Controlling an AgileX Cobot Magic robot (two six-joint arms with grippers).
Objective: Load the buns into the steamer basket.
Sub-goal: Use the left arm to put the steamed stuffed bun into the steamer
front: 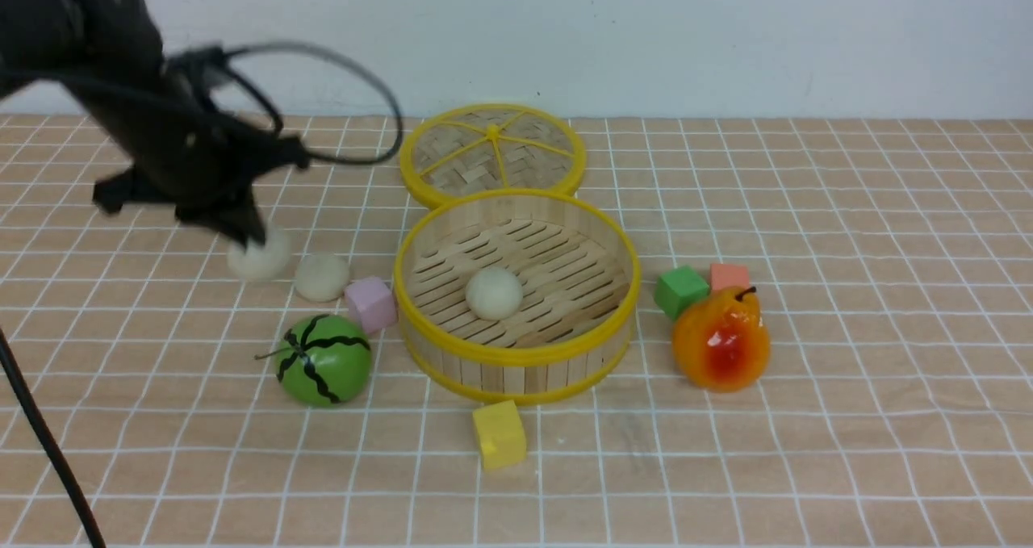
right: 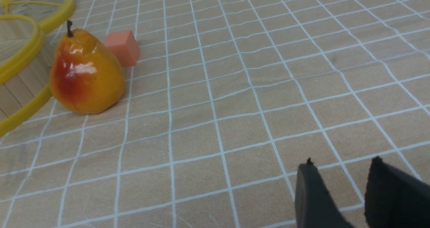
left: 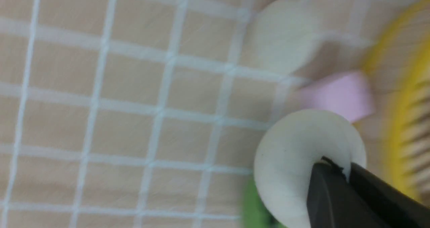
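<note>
A checked tan cloth (front: 847, 419) covered the whole table. The black left arm (front: 105, 88) reached down from the 10 o'clock corner of the front view. Its left gripper (front: 246, 237) was pinched tight on the far-left bun (front: 262, 261). In the left wrist view the dark fingers (left: 322, 194) bit into that bun's top. The bun had left the cloth.

The steamer basket (front: 516, 362) stood upright at the centre. Its flat lid (front: 492, 148) lay at the basket's 12 o'clock, touching the far rim. The orange pear (front: 721, 338) stood at the basket's 3 to 4 o'clock, near it but apart. The green watermelon toy (front: 324, 360) sat at 8 o'clock.

One bun (front: 494, 293) lay on the basket's slatted floor, slightly toward 9 o'clock of its middle. The second bun (front: 322, 277) rested on the cloth at the basket's 9 o'clock, between the held bun and the pink cube (front: 371, 304), which was just beside the basket wall.

The yellow cube (front: 499, 433) lay at 6 o'clock, just beside the basket. The green cube (front: 680, 290) and orange cube (front: 729, 275) sat at 3 o'clock, behind the pear.

The right gripper (right: 342, 164) hung above bare cloth, its jaws apart and empty.
</note>
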